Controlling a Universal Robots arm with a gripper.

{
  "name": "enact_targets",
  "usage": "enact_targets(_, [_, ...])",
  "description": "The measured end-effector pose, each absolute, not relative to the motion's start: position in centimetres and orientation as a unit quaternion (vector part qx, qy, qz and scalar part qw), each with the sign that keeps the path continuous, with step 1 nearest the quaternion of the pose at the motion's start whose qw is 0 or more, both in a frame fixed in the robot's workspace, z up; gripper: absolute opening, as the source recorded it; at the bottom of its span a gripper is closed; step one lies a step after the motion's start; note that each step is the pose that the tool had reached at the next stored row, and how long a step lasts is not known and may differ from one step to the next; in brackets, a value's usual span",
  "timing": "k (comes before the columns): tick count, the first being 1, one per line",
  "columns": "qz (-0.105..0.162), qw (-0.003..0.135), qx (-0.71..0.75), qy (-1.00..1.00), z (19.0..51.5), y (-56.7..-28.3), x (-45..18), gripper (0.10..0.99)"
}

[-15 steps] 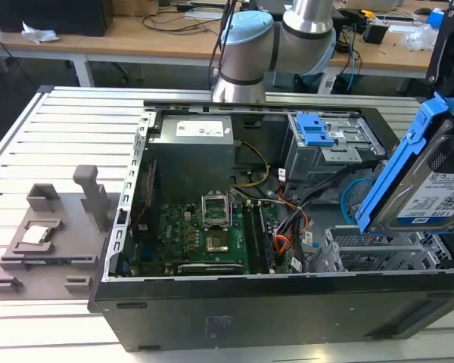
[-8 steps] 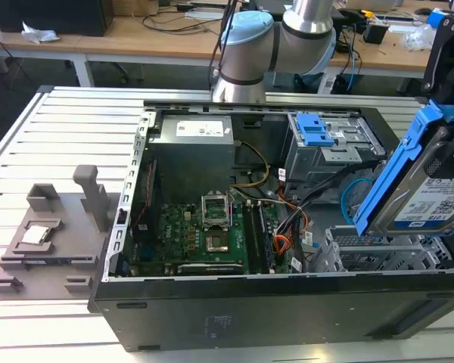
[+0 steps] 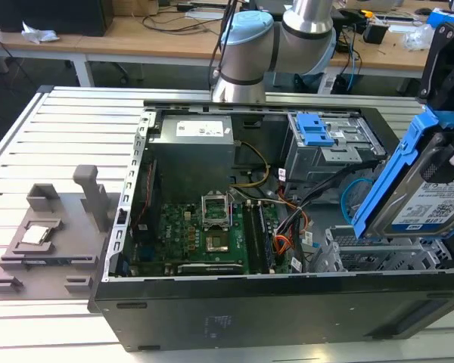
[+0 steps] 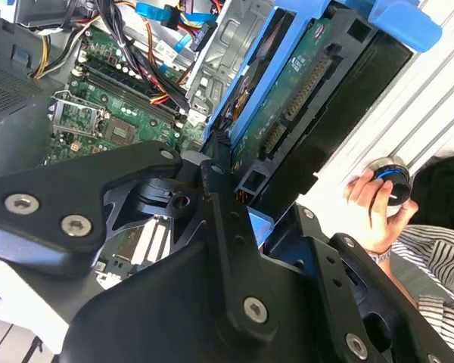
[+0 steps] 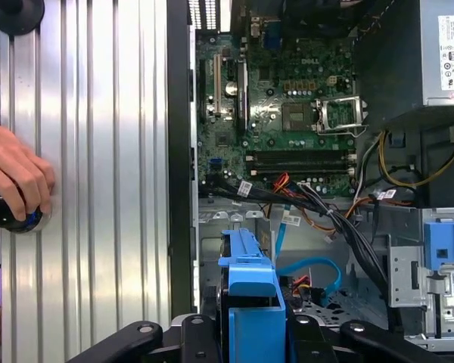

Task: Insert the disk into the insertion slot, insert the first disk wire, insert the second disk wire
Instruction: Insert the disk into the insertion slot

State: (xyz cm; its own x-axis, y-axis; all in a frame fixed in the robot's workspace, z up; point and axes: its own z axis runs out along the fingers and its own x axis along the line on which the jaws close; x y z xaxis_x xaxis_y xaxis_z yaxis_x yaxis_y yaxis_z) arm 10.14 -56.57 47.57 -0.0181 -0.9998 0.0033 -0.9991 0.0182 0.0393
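My gripper (image 3: 448, 140) is shut on the disk (image 3: 433, 198), a silver-grey drive with a white label in a bright blue carrier. The disk hangs tilted on edge just above the insertion slot (image 3: 378, 255), the low grey perforated cage at the exterior view's right end of the open computer case. The second wrist view shows the disk's green circuit board (image 4: 303, 98) between my black fingers (image 4: 212, 181). In the first wrist view the blue carrier (image 5: 250, 299) juts out ahead of the gripper (image 5: 246, 336). The second disk wire (image 3: 353, 198) (image 5: 312, 266) loops light blue beside the slot. I cannot tell which cable is the first disk wire.
A taller grey cage with a blue latch (image 3: 318, 130) stands behind the slot. A black cable bundle (image 3: 321, 193) runs past the motherboard (image 3: 204, 234). A grey fixture (image 3: 53, 242) lies on the exterior view's left. A person's hand (image 5: 15, 178) rests on a knob on the slatted table.
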Motion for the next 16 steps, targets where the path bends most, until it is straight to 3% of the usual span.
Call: enact_targets(16, [-0.013,0.015,0.701,-0.713,47.0,-54.8,9.5,0.365])
